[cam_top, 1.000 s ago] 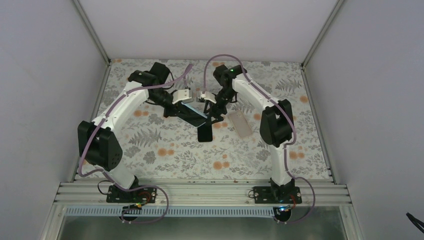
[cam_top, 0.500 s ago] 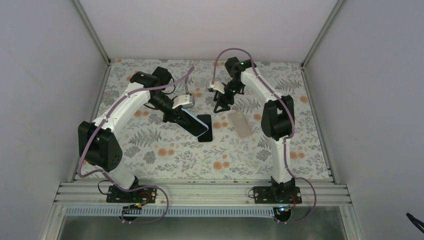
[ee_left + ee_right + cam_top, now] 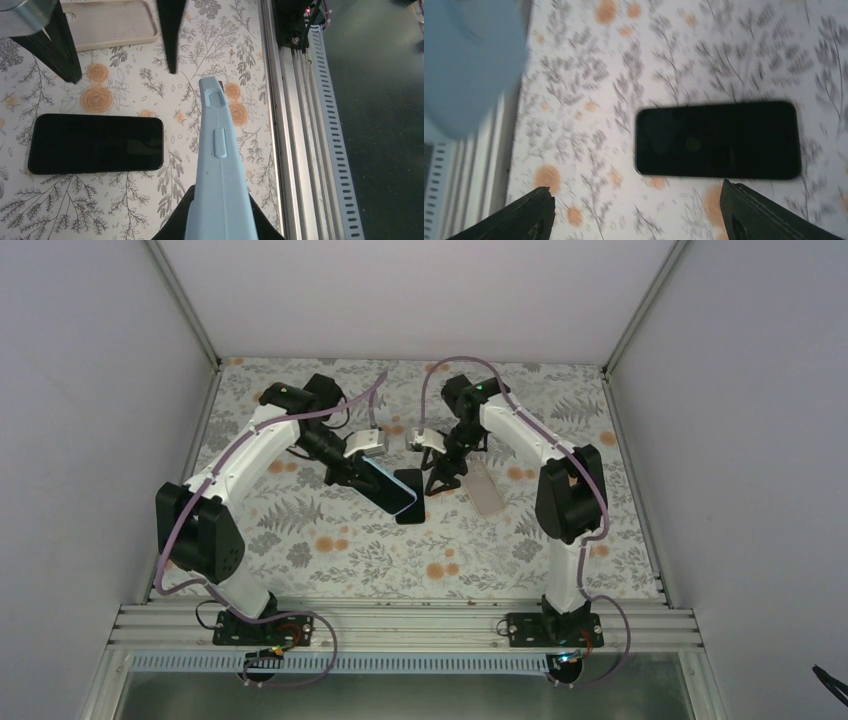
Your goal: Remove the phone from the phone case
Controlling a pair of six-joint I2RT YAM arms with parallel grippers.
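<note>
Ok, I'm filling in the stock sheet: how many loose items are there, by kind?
Phones: 2, one on the table and one in the blue case
Cases: 2, the blue case and the beige case
Total: 4

Glossy glass phone [image 3: 95,144], matt rubbery case [image 3: 220,180]

Right gripper [image 3: 438,485] moved back a little from the blue case [image 3: 390,483], then returned open, above the table near the phone [image 3: 95,144] lying there.
</note>
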